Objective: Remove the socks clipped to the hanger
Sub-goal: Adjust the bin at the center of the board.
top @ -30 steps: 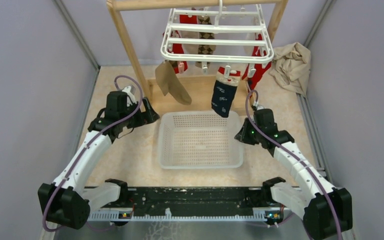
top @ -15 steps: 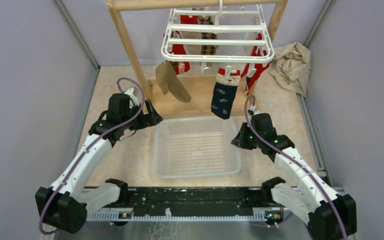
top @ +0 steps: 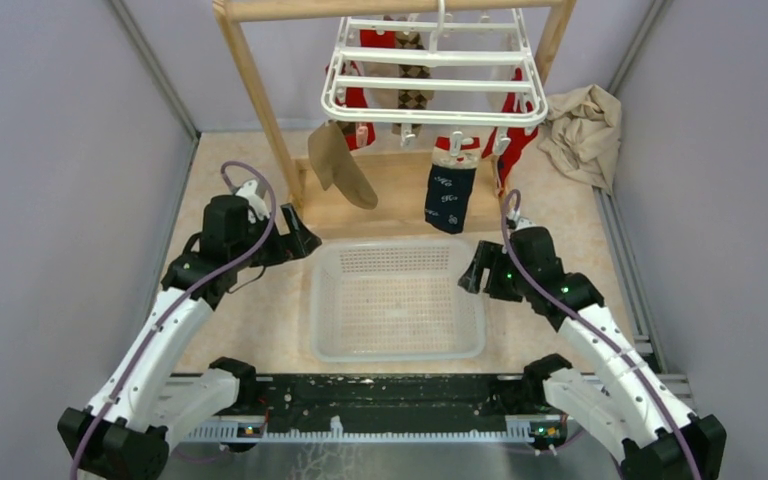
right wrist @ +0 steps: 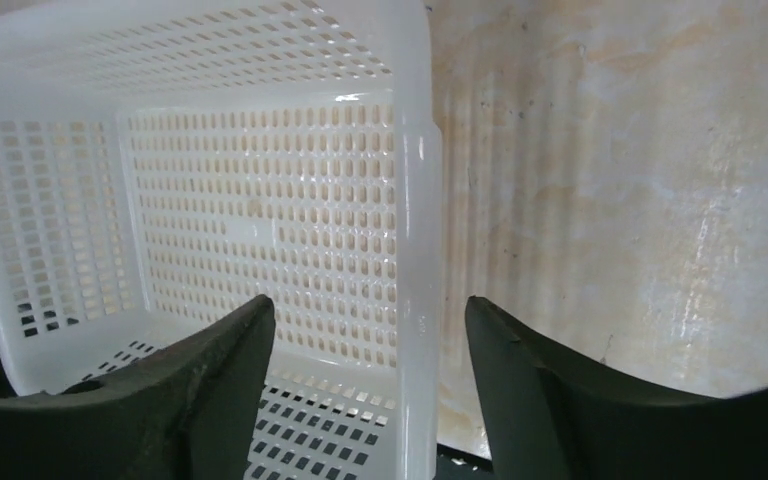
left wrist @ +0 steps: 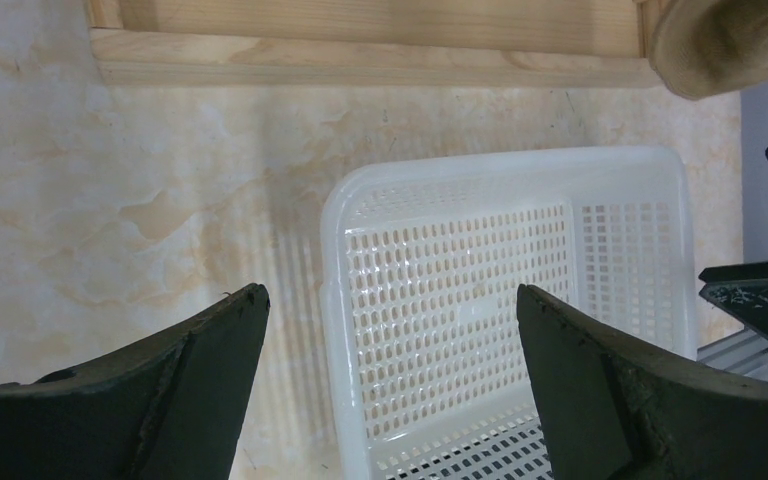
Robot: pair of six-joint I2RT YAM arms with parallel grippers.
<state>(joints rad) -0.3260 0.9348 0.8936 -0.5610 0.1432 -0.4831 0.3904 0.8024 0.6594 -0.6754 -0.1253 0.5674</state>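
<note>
Navy sock (top: 449, 200), tan sock (top: 338, 170) clipped on hanger (top: 430, 85) beyond basket (top: 397, 345).
Left gripper (left wrist: 390, 300) spread wide at its far-left corner; right gripper (right wrist: 370, 310) released, straddling right rim, holding nothing.

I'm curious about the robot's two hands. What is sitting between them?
The white basket sits on the table between the left gripper and the right gripper, clearest in the top view.

Basket (top: 398, 350) — before and below hanger (top: 430, 117)
</note>
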